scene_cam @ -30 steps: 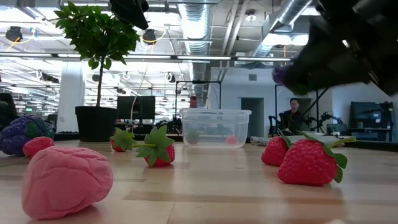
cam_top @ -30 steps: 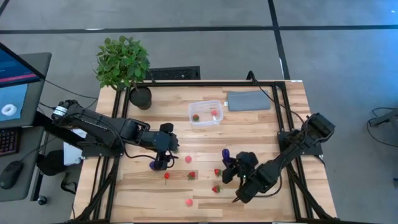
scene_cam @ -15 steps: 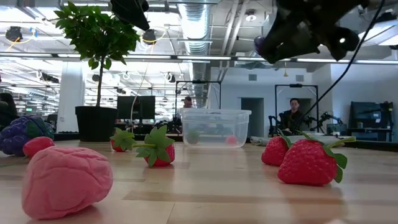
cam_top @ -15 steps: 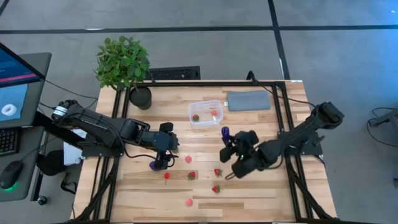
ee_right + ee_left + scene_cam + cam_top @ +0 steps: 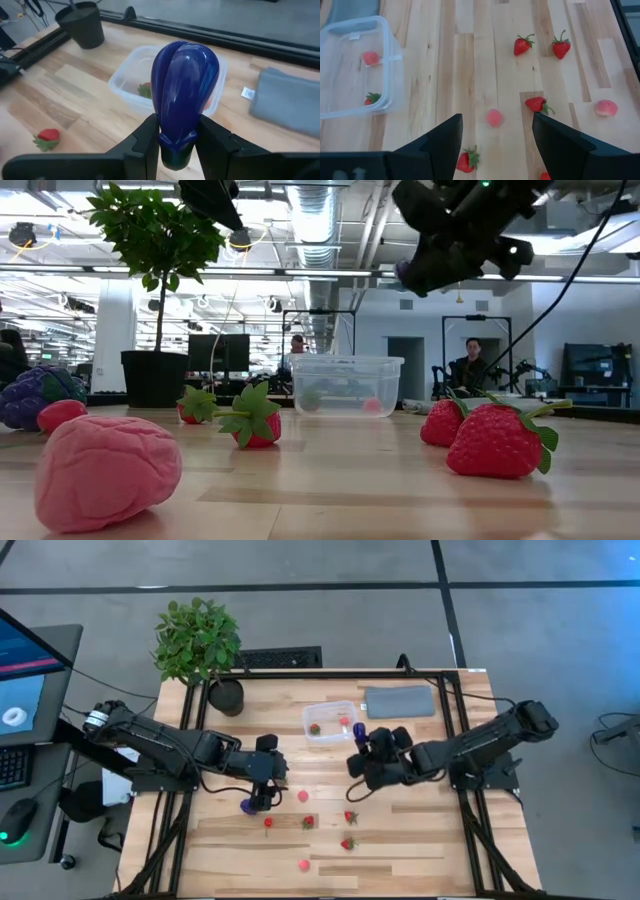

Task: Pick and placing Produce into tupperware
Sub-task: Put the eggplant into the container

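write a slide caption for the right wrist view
Right claw shut on a glossy purple eggplant, held above the table near the clear tupperware.

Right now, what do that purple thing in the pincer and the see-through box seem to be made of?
The purple piece held in the right pincer looks like smooth, glossy moulded plastic: light glints off its rounded lobes. The box looks like thin clear plastic with a slightly frosted finish: the strawberry inside shows through its wall. Whether either is hard or soft, the look leaves open.
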